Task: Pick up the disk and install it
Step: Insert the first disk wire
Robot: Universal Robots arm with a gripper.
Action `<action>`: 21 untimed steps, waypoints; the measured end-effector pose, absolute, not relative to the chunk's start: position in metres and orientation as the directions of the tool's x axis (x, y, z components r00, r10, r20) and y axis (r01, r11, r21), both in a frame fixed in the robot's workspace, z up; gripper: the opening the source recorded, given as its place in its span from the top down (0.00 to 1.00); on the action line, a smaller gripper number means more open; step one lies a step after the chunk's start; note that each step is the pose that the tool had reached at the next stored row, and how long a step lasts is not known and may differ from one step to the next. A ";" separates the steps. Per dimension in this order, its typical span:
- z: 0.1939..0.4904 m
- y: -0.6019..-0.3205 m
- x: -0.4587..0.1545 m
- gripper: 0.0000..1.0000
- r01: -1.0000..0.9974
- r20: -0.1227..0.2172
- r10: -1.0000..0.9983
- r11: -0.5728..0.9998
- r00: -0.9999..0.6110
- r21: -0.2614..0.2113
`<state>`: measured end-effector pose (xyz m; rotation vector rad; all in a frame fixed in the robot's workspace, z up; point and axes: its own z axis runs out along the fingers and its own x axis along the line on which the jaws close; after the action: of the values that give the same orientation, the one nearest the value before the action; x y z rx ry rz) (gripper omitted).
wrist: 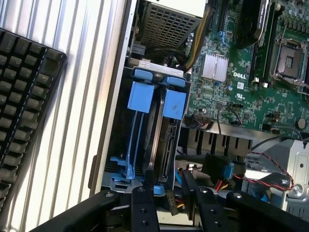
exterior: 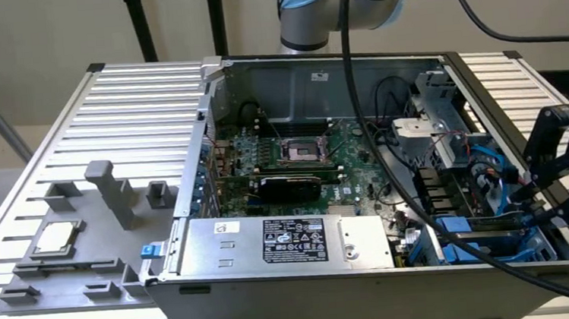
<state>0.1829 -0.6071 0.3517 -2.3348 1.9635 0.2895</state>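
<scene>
The disk (wrist: 161, 140) stands edge-on in the drive bay at the corner of the open computer case (exterior: 275, 297), its dark edge running between bright blue carrier rails. Its blue tab (wrist: 174, 103) sits beside a second blue tab (wrist: 140, 95). In the exterior view the blue carrier (exterior: 465, 230) lies low at the case's right end. My gripper (wrist: 175, 205) hovers over the bay's end, open, its two black fingers (wrist: 145, 205) apart with nothing between them. From outside, my gripper (exterior: 561, 183) hangs over the case's right wall.
The motherboard (exterior: 295, 162) fills the case floor, and the silver power supply (exterior: 281, 243) lies along the near side. A black cable (exterior: 409, 195) drapes across the case. A keyboard (wrist: 24, 111) rests on the ribbed table. A grey tray (exterior: 57, 240) holds a small chip.
</scene>
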 end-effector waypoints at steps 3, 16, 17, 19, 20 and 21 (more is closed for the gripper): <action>0.352 -0.607 0.185 0.63 -0.980 -0.193 -0.966 -0.187 0.172 0.062; 0.350 -0.605 0.185 0.73 -0.978 -0.193 -0.964 -0.199 0.184 0.062; 0.350 -0.605 0.185 0.73 -0.978 -0.193 -0.964 -0.199 0.184 0.062; 0.350 -0.605 0.185 0.82 -0.978 -0.193 -0.964 -0.200 0.185 0.062; 0.350 -0.605 0.186 0.82 -0.978 -0.193 -0.963 -0.201 0.185 0.062; 0.350 -0.605 0.185 0.84 -0.978 -0.194 -0.963 -0.201 0.185 0.063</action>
<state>0.1855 -0.6046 0.3499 -2.3600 1.9369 0.2924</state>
